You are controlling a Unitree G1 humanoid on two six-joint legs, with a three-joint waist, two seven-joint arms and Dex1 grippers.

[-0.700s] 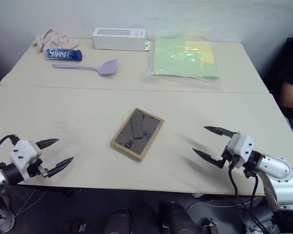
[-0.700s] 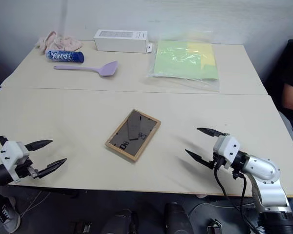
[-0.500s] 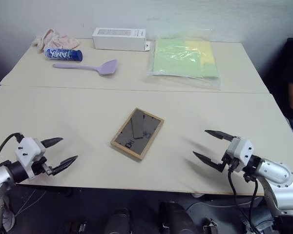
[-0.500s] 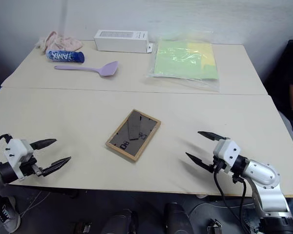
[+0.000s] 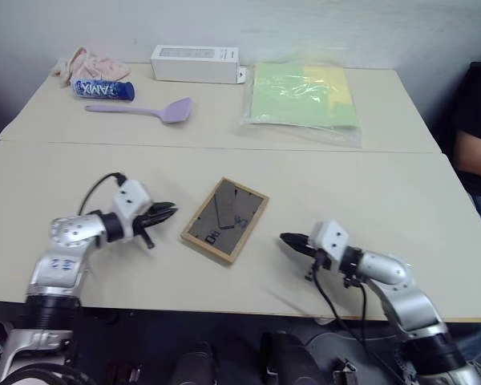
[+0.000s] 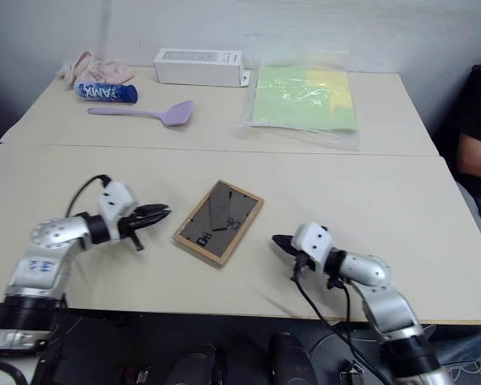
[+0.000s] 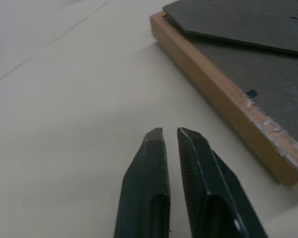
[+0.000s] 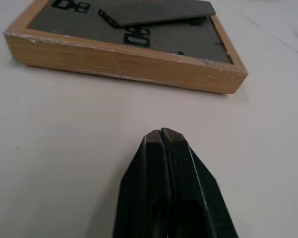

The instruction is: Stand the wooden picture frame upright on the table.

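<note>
Wooden picture frame (image 5: 225, 220): lies flat and face down near the middle of the front half of the tabletop (image 5: 369, 192), dark back and folded stand upward, turned at an angle to the tabletop's edge
Left end effector (image 5: 170, 212): fingers closed together with a hairline gap, gripping nothing, tips low over the tabletop just beside the frame's left side, not touching it
Right end effector (image 5: 287, 239): fingers pressed shut, empty, tips pointing at the frame's right long edge from a short way off, bare tabletop between
White long box (image 5: 195, 63): closed, at the far edge of the tabletop; contents cannot be told
Clear plastic bag (image 5: 303, 95): lies flat to the right of the box, holding green and yellow sheets
Blue tube (image 5: 103, 90): on its side at the far left, beside a crumpled pink cloth (image 5: 82, 62)
Lilac spoon (image 5: 144, 110): lies just in front of the tube, bowl toward the right
Person (image 5: 474, 140): in dark clothing, at the tabletop's right edge
</note>
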